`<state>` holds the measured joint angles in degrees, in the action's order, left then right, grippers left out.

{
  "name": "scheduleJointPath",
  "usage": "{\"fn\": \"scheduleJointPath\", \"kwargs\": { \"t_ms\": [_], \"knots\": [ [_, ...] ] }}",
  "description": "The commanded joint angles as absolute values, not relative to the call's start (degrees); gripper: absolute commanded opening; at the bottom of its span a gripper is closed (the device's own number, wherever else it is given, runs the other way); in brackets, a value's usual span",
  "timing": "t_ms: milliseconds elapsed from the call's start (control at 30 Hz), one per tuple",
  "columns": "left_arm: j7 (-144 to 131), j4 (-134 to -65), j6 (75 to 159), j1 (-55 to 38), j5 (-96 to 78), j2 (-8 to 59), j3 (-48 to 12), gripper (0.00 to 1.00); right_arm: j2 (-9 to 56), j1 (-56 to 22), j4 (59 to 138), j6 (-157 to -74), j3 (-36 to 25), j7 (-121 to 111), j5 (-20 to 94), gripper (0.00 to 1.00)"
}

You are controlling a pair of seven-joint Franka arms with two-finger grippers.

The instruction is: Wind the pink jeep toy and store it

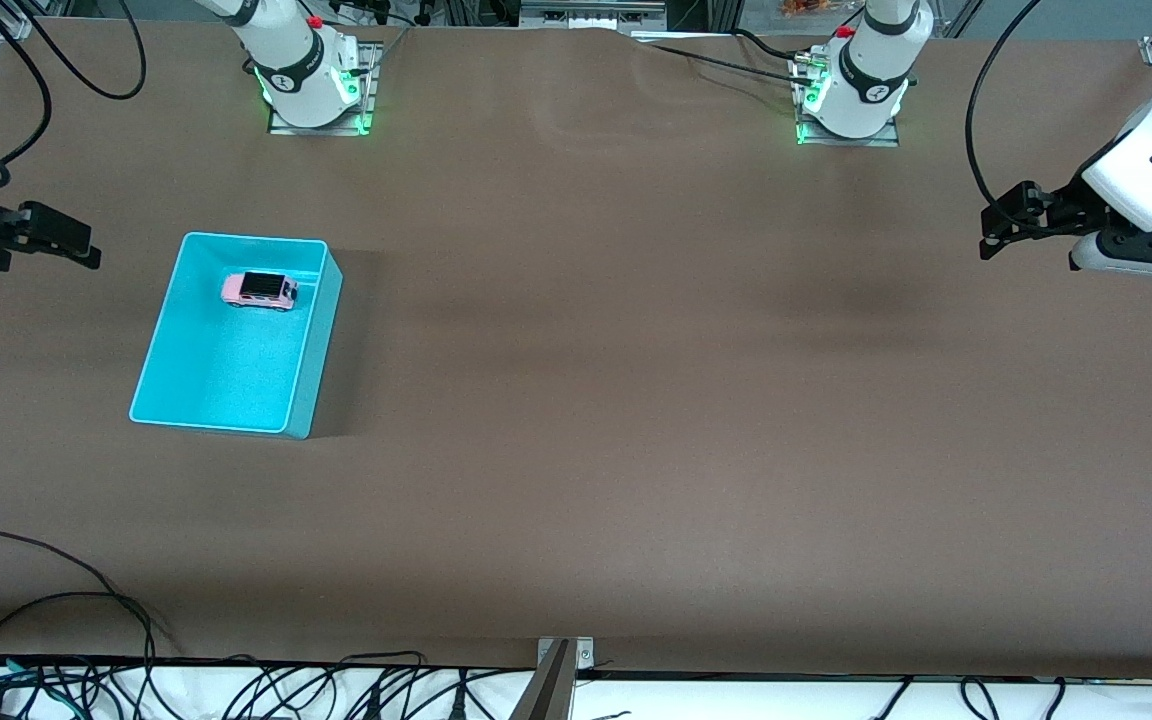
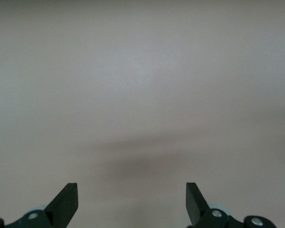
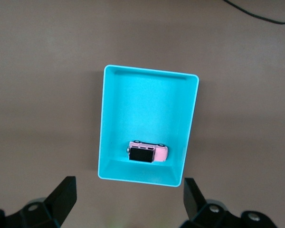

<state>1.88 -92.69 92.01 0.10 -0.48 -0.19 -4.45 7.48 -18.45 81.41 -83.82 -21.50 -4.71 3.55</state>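
The pink jeep toy [image 1: 259, 290] is a tiny boxy car with a black roof. It lies inside the cyan bin [image 1: 321, 350], at the end of the bin farthest from the front camera. In the right wrist view the jeep [image 3: 148, 153] rests on the floor of the bin [image 3: 147, 95]. My right gripper [image 1: 76, 240] hangs open and empty in the air past the right arm's end of the bin; its jaws [image 3: 129, 185] stand wide apart. My left gripper [image 1: 991, 232] hangs open and empty over bare table at the left arm's end, showing only brown surface between its fingers [image 2: 132, 190].
The two arm bases [image 1: 316, 80] [image 1: 851, 95] stand at the table's edge farthest from the front camera. Loose black cables [image 1: 86, 640] and a metal bracket [image 1: 561, 665] lie along the nearest edge. A cable [image 3: 256, 14] shows in the right wrist view.
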Motion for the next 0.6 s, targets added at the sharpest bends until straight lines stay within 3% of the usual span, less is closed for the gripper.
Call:
{"fn": "scheduleJointPath", "kwargs": {
  "t_ms": [0,300,568],
  "knots": [
    [3.34,-90.53,90.62,0.44,-1.14,0.79,-4.48,1.00,-0.17,-18.90,90.61,-86.57,-20.74,-3.43,1.50,1.00],
    [3.43,-90.53,90.62,0.53,-1.14,0.79,-4.48,1.00,-2.99,-19.34,93.25,-87.45,-14.77,7.19,-2.11,1.00],
    [3.43,-90.53,90.62,0.53,-1.14,0.79,-4.48,1.00,-1.58,-18.81,92.11,-88.07,-14.85,6.94,-1.67,1.00]
  ]
}}
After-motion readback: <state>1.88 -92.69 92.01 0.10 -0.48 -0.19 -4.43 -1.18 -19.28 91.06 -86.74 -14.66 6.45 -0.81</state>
